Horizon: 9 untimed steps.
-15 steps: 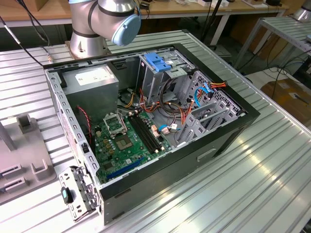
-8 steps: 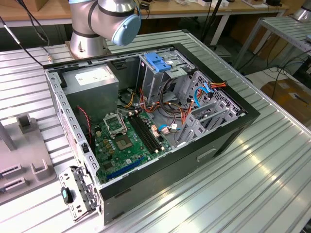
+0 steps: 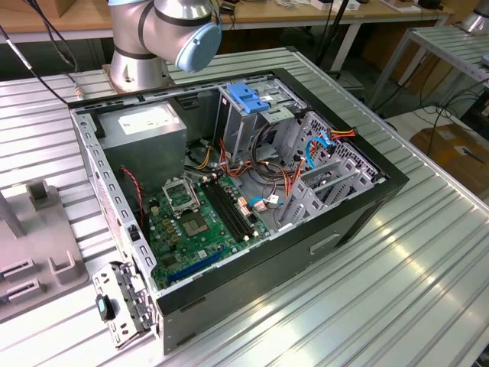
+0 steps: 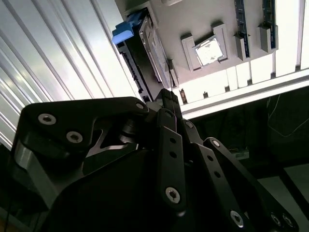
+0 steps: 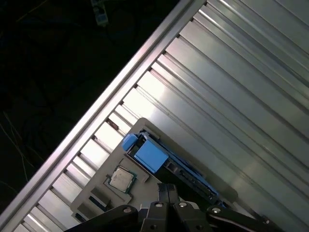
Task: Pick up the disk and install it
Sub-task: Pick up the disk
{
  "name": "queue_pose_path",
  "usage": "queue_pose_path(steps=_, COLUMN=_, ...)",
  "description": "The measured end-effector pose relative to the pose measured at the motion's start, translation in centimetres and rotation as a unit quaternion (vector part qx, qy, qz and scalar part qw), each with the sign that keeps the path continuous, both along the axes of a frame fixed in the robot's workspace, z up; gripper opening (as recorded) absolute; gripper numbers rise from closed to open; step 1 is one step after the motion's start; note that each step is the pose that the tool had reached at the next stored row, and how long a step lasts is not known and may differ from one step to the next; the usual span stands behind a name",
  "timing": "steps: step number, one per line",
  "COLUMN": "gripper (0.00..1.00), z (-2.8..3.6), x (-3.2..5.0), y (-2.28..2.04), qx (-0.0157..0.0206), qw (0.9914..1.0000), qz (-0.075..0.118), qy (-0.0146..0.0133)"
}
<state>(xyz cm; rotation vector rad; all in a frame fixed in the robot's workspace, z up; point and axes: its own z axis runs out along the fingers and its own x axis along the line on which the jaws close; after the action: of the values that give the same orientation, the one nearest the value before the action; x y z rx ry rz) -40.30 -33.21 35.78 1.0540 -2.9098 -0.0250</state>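
One disk (image 4: pixel 147 53) stands on edge in one grey holder plate (image 4: pixel 203 19), beside one processor chip (image 4: pixel 208 50). The single gripper (image 4: pixel 167 99) hangs near the disk, apart, fingers pressed together, gripping nothing.

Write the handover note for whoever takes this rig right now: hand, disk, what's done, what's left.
Hand: shut and empty. In both wrist views it is poised close to the disk and is not gripping it.
Disk: stands on edge in the grey fixture tray, beside a processor chip, outside the computer case.
Done: no step of the job shows yet. The case lies open on the table, with its tall metal cage exposed.
Left: the whole job. The disk is neither picked up nor installed.
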Motion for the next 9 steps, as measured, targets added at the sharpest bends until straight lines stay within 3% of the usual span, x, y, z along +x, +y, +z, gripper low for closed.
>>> queue_pose_path(steps=9, gripper=0.11, z=0.00, x=0.00, y=0.00, qx=0.0000, qw=0.99980, qz=0.020, qy=0.0000)
